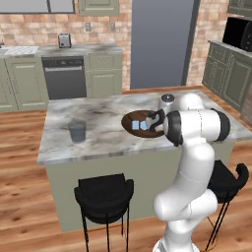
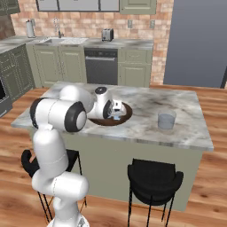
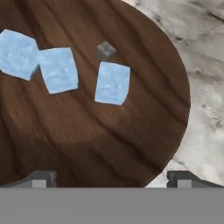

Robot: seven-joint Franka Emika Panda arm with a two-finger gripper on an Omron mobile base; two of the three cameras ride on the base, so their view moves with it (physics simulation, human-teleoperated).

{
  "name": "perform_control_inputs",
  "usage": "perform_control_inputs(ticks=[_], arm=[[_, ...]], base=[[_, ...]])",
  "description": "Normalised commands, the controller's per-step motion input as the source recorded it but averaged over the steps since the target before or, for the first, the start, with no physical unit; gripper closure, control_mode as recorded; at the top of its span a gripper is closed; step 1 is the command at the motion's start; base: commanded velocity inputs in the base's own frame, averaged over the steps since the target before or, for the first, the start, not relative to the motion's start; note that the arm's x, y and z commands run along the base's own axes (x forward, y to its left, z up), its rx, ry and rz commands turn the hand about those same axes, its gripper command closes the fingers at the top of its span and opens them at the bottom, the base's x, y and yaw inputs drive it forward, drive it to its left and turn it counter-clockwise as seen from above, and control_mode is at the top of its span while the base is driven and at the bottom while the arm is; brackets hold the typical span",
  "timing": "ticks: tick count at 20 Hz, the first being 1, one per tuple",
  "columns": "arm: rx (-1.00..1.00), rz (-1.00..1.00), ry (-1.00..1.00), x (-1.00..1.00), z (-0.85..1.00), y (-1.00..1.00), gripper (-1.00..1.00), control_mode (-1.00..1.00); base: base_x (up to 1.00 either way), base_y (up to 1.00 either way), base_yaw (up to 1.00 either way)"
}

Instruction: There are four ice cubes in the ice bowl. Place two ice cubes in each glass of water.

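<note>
The dark wooden ice bowl lies on the marble island. Three pale blue ice cubes rest in it: one nearest my gripper's line, one and one touching each other further left. A tiny grey bit lies beside them. My gripper hovers low over the bowl, open, with nothing between its fingers. One glass of water stands well apart on the island. The other glass is out of view.
Two black stools stand at the island's near side. The bowl's rim lies close to the marble edge. Beyond the island are green cabinets, a dishwasher and a toaster.
</note>
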Motion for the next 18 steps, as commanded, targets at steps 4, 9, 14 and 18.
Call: perform_control_inputs(ticks=[4, 9, 14, 18], arm=[[0.00, 0.00, -0.03, 0.21, -0.18, 0.00, -1.00, -1.00], [0.00, 0.00, -0.01, 0.24, -0.05, 0.00, -1.00, -1.00], [0.00, 0.00, -0.01, 0.30, 0.00, -0.01, -1.00, -1.00], [0.00, 0.00, 0.00, 0.21, -0.05, 0.00, -1.00, -1.00]], base=[[0.00, 0.00, 0.00], [0.00, 0.00, 0.00], [0.00, 0.00, 0.00], [0.00, 0.00, 0.00]])
